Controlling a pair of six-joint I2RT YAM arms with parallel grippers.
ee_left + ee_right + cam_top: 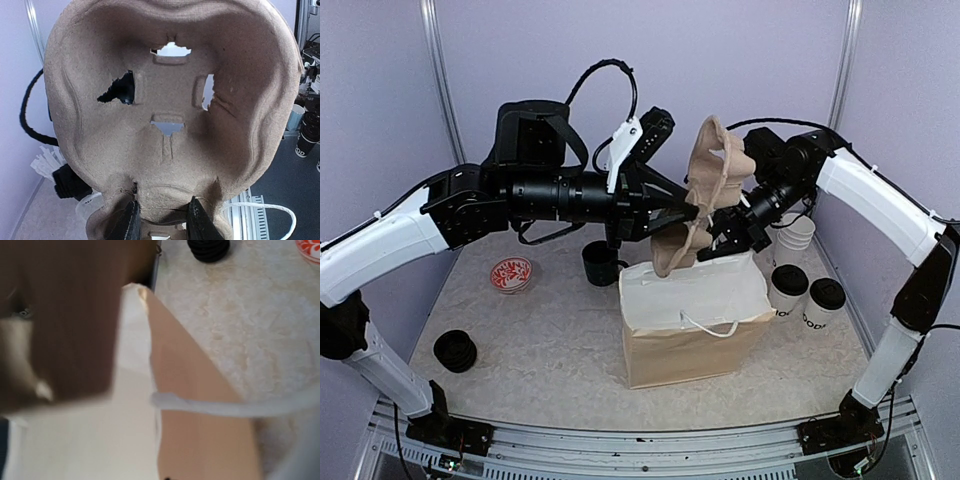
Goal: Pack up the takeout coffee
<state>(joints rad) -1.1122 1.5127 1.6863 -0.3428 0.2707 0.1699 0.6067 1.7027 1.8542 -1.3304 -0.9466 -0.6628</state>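
Observation:
Two takeout coffee cups (787,290) (823,302), white with black lids, stand on the table right of the paper bag (695,335). One of them shows at the right edge of the left wrist view (305,141). A brown pulp cup carrier (715,195) hangs upright over the bag's open mouth. My left gripper (694,212) is shut on the carrier's middle, and the carrier fills that view. My right gripper (730,228) is against the carrier's right side, shut. Whether it pinches the carrier does not show. Its fingers are hidden in the right wrist view.
The bag's brown side (200,405) and white handle (225,407) lie below the right wrist. A stack of lidless white cups (795,232) stands at the back right. A dark mug (602,263), a red patterned dish (511,274) and stacked black lids (455,351) sit left.

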